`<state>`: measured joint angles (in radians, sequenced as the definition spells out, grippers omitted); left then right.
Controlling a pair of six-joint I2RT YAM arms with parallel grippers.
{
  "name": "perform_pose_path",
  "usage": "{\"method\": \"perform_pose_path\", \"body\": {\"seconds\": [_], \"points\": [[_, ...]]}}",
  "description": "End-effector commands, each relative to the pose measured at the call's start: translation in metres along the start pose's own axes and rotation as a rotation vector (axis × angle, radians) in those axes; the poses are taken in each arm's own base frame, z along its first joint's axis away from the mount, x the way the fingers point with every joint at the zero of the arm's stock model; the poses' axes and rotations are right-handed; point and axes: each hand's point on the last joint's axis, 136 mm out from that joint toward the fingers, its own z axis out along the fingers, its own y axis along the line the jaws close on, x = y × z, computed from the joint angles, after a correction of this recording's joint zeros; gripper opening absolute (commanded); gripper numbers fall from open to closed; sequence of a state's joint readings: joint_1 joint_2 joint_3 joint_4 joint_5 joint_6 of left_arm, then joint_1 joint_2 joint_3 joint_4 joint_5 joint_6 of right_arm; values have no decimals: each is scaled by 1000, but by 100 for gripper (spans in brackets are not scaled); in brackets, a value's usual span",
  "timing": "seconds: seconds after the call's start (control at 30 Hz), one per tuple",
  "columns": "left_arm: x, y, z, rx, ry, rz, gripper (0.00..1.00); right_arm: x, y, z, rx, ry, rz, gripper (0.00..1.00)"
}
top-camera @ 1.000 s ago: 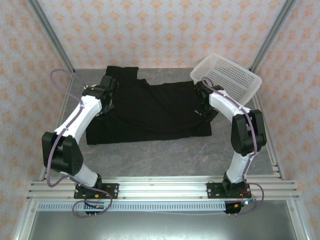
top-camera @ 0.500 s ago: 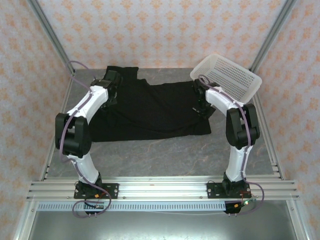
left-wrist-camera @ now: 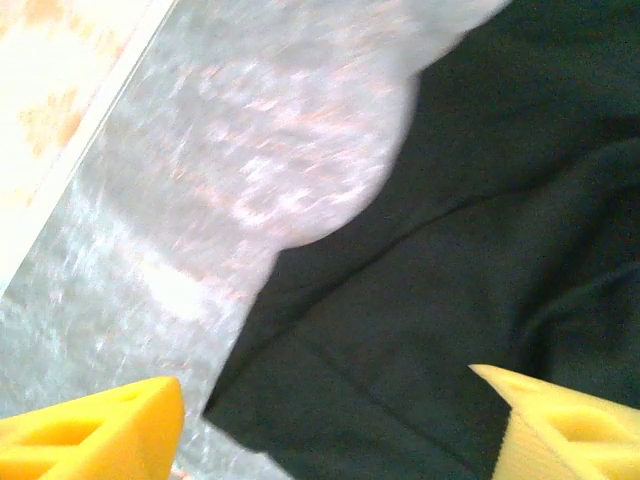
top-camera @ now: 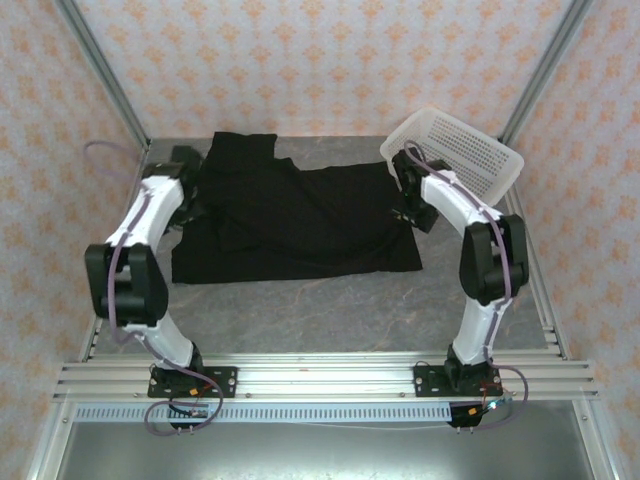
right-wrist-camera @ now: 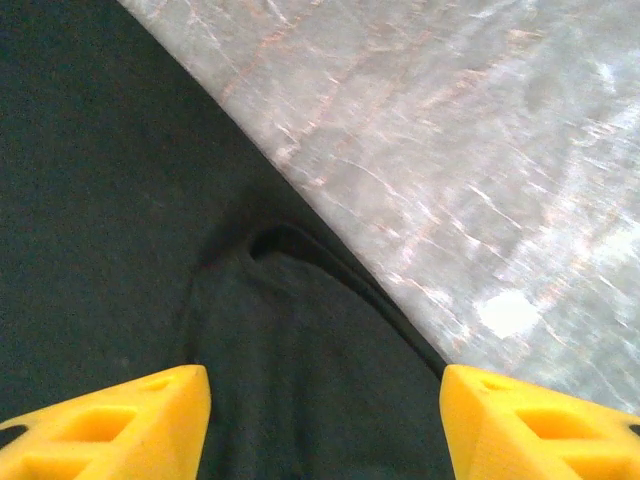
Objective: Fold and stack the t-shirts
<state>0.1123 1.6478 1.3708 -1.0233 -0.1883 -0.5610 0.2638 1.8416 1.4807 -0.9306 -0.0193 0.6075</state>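
The shirt (top-camera: 300, 225) lies half folded on the far part of the table (top-camera: 350, 305), left fingers (left-wrist-camera: 90, 435) and right fingers (right-wrist-camera: 110, 420) open and empty at its two ends, so next, I think, each must grip an edge for another fold.

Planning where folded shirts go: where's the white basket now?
Top view: the white basket sits in the far right corner, just right of the black t-shirt.

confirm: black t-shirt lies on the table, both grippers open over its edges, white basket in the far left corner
No: the white basket is in the far right corner, per the top external view. The black t-shirt lies on the table, left gripper and right gripper open over its edges.
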Motion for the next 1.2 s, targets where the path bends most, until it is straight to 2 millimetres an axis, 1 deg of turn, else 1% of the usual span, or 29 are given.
{"method": "perform_pose_path", "body": {"seconds": [0.0, 0.07, 0.1, 0.23, 0.33, 0.4, 0.47, 0.6, 0.7, 0.8, 0.87, 0.93, 1.0, 1.03, 1.1, 1.13, 1.17], "points": [[52, 37, 16, 55, 216, -188, 71, 25, -30, -15, -4, 17, -19, 60], [72, 48, 32, 102, 305, -288, 68, 45, -36, -9, -45, 50, -16, 60], [78, 49, 38, 129, 332, -321, 67, 51, -39, -7, -55, 57, -11, 60], [85, 36, 47, 216, 371, -346, 69, 70, -48, 6, -96, 100, 19, 61], [90, 34, 59, 203, 397, -336, 69, 81, -54, 22, -122, 154, 75, 62], [95, 37, 68, 165, 417, -323, 68, 84, -57, 30, -127, 174, 102, 62], [95, 39, 76, 139, 418, -319, 67, 84, -58, 35, -122, 179, 111, 62], [89, 36, 90, 123, 406, -330, 63, 83, -56, 42, -112, 189, 123, 62], [84, 30, 100, 126, 406, -344, 54, 81, -53, 48, -105, 192, 134, 60], [80, 28, 109, 115, 402, -353, 42, 82, -51, 58, -99, 203, 149, 56], [78, 26, 113, 113, 399, -357, 33, 78, -48, 63, -101, 194, 150, 51], [76, 26, 115, 109, 393, -357, 18, 72, -47, 65, -91, 172, 146, 45], [74, 29, 116, 89, 382, -355, 6, 65, -47, 65, -80, 145, 139, 35], [73, 32, 116, 74, 374, -354, 0, 62, -48, 65, -72, 132, 134, 27], [73, 40, 113, 39, 356, -355, 0, 60, -54, 65, -38, 118, 132, 10], [72, 45, 109, 22, 343, -360, 0, 60, -56, 64, -29, 115, 133, 3], [72, 51, 105, 4, 330, -366, 0, 61, -60, 62, -18, 115, 136, 0]]}}
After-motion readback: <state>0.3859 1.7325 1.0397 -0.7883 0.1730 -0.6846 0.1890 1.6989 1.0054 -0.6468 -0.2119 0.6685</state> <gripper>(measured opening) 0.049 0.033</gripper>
